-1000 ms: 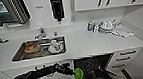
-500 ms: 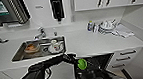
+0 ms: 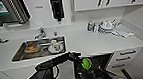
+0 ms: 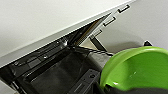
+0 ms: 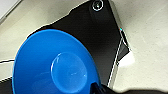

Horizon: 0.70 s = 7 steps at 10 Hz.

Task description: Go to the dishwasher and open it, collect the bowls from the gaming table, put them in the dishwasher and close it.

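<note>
White counter (image 3: pixel 93 44), steel sink (image 3: pixel 21 55), wall cabinets (image 3: pixel 89 0)

Kitchen: sink (image 3: pixel 42 48), worktop (image 3: pixel 92 42), open dishwasher (image 3: pixel 96 70)

Head view looks down on the tabletop (image 3: pixel 92 42) from above; left wrist sits close, sharing the open dishwasher (image 3: pixel 96 73); right wrist faces floor (image 5: pixel 150 45).

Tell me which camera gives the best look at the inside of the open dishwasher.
The left wrist view: it looks straight into the dishwasher, showing its dark cavity under the counter edge, with the green bowl beside it. The head view shows the dishwasher low in the picture, partly behind the left arm and bowl. In the right wrist view I cannot make it out.
</note>
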Available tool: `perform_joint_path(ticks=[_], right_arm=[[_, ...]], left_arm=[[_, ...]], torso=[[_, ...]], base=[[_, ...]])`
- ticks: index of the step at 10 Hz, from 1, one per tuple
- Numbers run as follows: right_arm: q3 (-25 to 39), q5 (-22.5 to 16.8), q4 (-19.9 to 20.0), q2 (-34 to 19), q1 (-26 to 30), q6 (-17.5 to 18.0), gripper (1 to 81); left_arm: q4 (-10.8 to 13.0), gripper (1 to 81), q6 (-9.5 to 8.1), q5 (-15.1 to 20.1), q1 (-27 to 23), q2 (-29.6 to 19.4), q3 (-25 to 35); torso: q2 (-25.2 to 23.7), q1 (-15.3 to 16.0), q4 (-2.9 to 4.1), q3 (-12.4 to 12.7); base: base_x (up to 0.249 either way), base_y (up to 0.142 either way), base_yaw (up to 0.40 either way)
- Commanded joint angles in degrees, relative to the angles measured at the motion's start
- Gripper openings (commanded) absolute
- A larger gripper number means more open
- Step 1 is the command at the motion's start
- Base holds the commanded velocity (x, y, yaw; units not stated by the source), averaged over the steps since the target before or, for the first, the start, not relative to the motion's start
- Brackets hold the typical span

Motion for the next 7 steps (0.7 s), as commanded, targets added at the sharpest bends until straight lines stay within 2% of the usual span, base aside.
perform_joint_path(ticks=[1,4,6,7], right_arm=[[0.66,-2.70,-1.40,-1.36,0.61,0.04,1.0],[0.83,-2.70,-1.75,-1.09,0.70,0.04,1.0],[0.83,-2.70,-1.84,-0.92,0.87,0.04,1.0],[0.83,-2.70,-1.84,-0.92,0.96,0.04,1.0]], left_arm=[[0.40,1.0,-2.98,4.59,-10.34,2.92,-2.76],[0.40,1.0,-2.98,4.59,-10.60,2.92,-3.02],[0.40,1.0,-2.98,4.59,-10.77,2.92,-3.02],[0.40,1.0,-2.98,4.41,-10.95,2.92,-2.93]], torso=[[0.00,0.00,0.00,0.00],[0.00,0.02,0.00,-0.02],[0.00,0.02,0.00,-2.69],[0.00,0.02,0.00,-5.05]], base=[[0.000,0.000,0.000],[0.000,0.000,0.000],[0.000,0.000,0.000],[0.000,0.000,0.000]])
